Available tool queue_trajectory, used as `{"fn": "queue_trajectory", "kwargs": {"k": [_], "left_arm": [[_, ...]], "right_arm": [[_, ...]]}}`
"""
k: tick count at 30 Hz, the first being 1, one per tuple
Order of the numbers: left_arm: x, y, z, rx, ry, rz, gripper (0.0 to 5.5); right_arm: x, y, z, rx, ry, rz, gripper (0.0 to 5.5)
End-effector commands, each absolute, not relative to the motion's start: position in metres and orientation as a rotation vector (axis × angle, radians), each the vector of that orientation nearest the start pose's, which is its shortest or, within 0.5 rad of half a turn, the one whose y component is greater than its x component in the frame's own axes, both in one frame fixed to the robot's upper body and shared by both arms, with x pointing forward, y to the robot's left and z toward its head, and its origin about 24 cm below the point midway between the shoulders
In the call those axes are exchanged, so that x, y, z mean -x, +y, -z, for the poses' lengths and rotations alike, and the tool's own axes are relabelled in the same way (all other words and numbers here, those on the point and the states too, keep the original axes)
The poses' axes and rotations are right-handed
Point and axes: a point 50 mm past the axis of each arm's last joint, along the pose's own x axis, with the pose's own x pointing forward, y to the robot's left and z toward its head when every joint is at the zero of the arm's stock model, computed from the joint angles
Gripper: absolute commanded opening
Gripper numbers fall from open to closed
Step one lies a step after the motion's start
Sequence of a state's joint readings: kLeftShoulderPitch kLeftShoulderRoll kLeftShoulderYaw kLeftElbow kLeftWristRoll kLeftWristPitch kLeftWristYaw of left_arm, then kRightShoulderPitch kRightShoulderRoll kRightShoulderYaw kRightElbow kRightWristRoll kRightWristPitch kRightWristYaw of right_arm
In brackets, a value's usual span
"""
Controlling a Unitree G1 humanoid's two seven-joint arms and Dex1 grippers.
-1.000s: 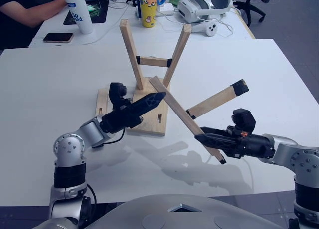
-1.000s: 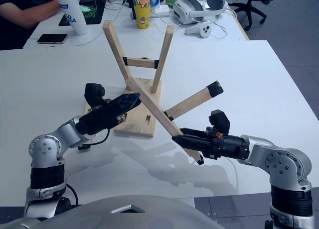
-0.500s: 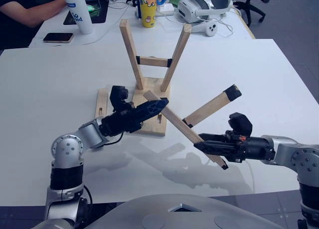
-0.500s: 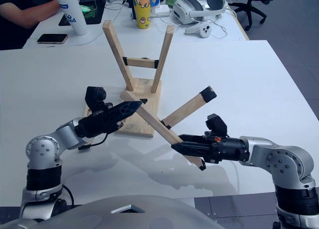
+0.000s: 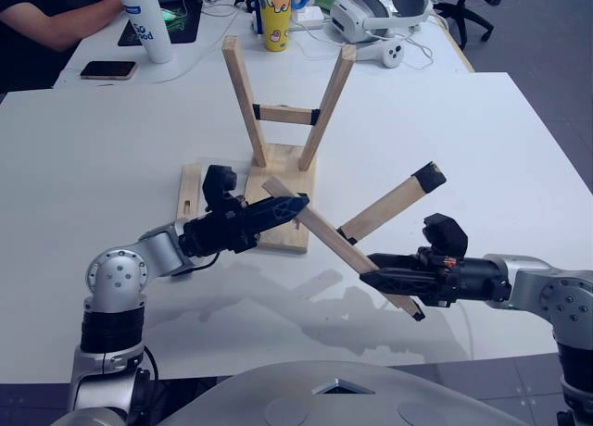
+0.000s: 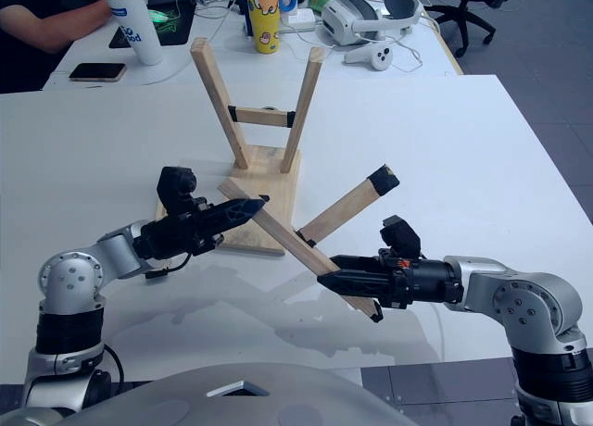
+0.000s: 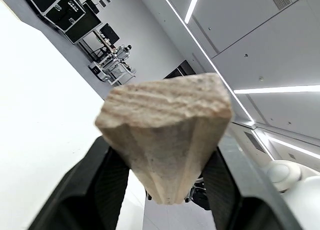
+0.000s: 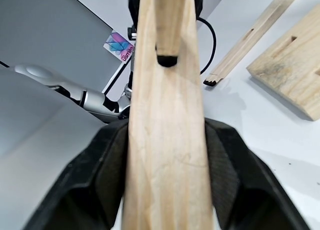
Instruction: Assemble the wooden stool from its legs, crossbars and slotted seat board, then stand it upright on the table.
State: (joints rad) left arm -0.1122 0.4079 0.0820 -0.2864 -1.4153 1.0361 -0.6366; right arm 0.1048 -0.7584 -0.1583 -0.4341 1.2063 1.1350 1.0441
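Our left tool [image 5: 283,206] is clamped on the top end of the loose leg frame [image 5: 329,243], just above the near edge of the seat board [image 5: 283,164]. Right of the board, our right tool [image 5: 384,280] grips the same leg's foot. We should square the leg end to the board before pressing. That end has dropped toward the board since a second ago.

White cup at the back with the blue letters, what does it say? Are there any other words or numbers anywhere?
White cup: blue letters, too blurred to read.
Yellow cup: a printed picture, no words clear enough to read.
Colourful sticker: tiny print, looks like "usmile".
Wooden leg and seat board: no writing at all.
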Motion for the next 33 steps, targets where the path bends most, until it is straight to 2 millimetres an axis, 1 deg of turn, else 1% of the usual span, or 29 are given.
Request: {"fn": "queue_trajectory", "kwargs": {"k": [1,8,9,11,16,19,21,22,23,24,26,27,29,31,32,33], "left_arm": [[-0.214,0.14,-0.119,0.897,0.396,1.289,2.02],[-0.219,0.149,-0.118,0.875,0.385,1.262,2.02],[-0.221,0.151,-0.118,0.874,0.377,1.25,2.02],[-0.224,0.154,-0.117,0.859,0.375,1.234,2.02],[-0.226,0.164,-0.121,0.847,0.354,1.217,2.02],[-0.229,0.183,-0.13,0.817,0.315,1.176,2.02],[-0.231,0.202,-0.141,0.788,0.277,1.134,2.02],[-0.231,0.211,-0.146,0.768,0.263,1.11,2.02],[-0.23,0.224,-0.153,0.746,0.242,1.076,2.02],[-0.231,0.235,-0.159,0.727,0.224,1.049,2.02],[-0.232,0.254,-0.172,0.674,0.201,1.008,2.02],[-0.233,0.262,-0.18,0.649,0.191,0.997,2.02],[-0.236,0.271,-0.191,0.611,0.176,0.989,2.02],[-0.241,0.278,-0.201,0.58,0.153,0.979,2.02],[-0.243,0.281,-0.205,0.571,0.136,0.974,2.02],[-0.244,0.285,-0.209,0.562,0.121,0.965,2.02]], "right_arm": [[-0.167,-0.19,-0.117,-0.643,0.656,-1.402,2.05],[-0.18,-0.193,-0.113,-0.582,0.582,-1.305,2.05],[-0.184,-0.194,-0.114,-0.616,0.56,-1.278,2.42],[-0.184,-0.197,-0.115,-0.67,0.553,-1.282,2.69],[-0.183,-0.202,-0.114,-0.716,0.553,-1.265,3.41],[-0.188,-0.211,-0.106,-0.685,0.56,-1.176,3.88],[-0.193,-0.215,-0.098,-0.623,0.561,-1.091,4.14],[-0.198,-0.216,-0.096,-0.632,0.545,-1.057,4.2],[-0.203,-0.213,-0.093,-0.596,0.538,-1.028,4.2],[-0.206,-0.209,-0.089,-0.524,0.541,-0.997,4.2],[-0.206,-0.193,-0.081,-0.354,0.525,-0.998,4.2],[-0.206,-0.181,-0.078,-0.243,0.493,-1.007,4.2],[-0.201,-0.159,-0.074,-0.016,0.434,-1.095,4.2],[-0.192,-0.14,-0.069,0.139,0.367,-1.193,4.2],[-0.195,-0.133,-0.068,0.253,0.285,-1.181,4.2],[-0.196,-0.127,-0.067,0.33,0.225,-1.197,4.2]]}}
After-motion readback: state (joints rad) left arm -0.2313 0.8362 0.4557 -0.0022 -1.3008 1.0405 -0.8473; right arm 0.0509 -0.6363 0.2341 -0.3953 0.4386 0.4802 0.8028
